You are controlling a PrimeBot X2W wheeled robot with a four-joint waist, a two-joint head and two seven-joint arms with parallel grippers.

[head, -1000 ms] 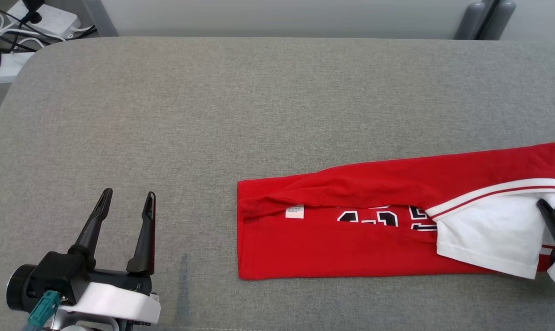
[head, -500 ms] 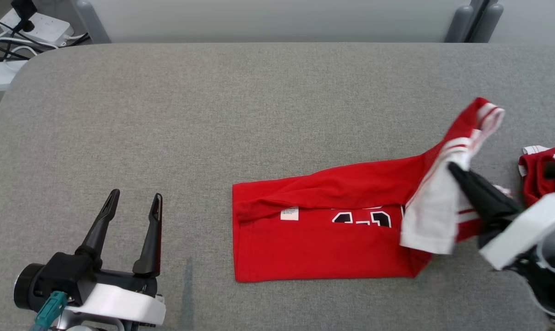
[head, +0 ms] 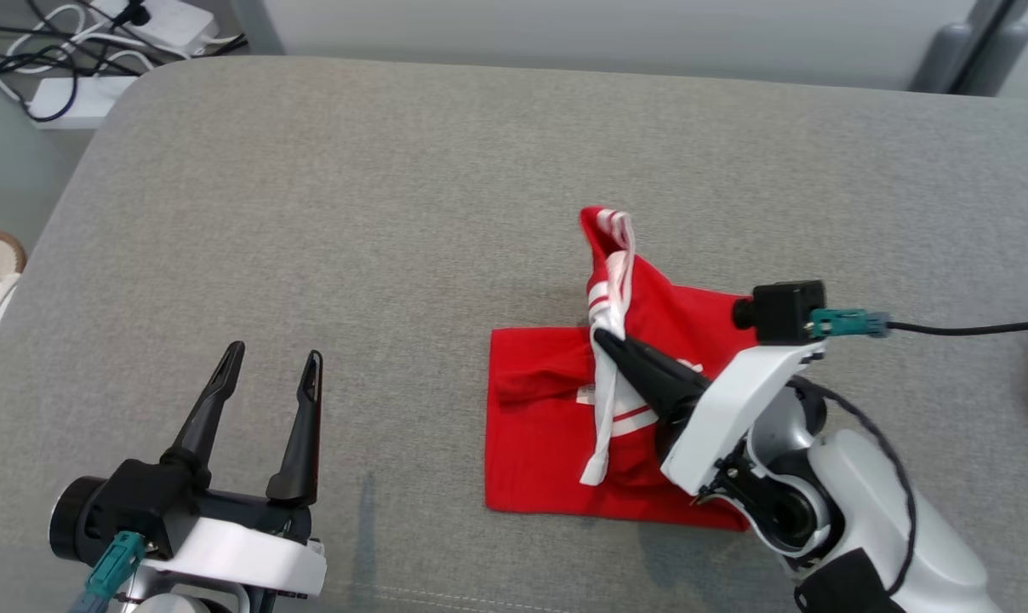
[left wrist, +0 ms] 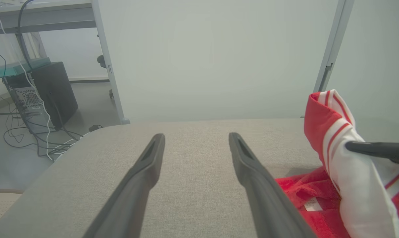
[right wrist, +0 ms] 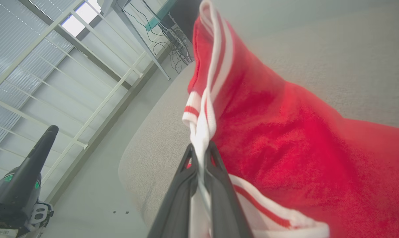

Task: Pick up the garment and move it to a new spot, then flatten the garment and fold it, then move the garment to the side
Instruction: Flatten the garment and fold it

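Garment (head: 539, 443) lies on the grey surface (head: 352, 213), striped end lifted. My right end effector (head: 601, 336) pinches that end; my left end effector (head: 274, 351) stands open.

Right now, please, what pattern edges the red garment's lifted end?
A red-striped white band; clearest in the right wrist view.

The garment (head: 531, 443) lies on the desk (head: 352, 213), right of centre and toward the near edge. Its right end stands up over the flat part, pinched in the right jaws reaching in from the near right. The left jaws hang spread over the near left, well apart from it. Power strips (head: 71, 100) lie on the floor (head: 3, 170) beyond the far left corner.
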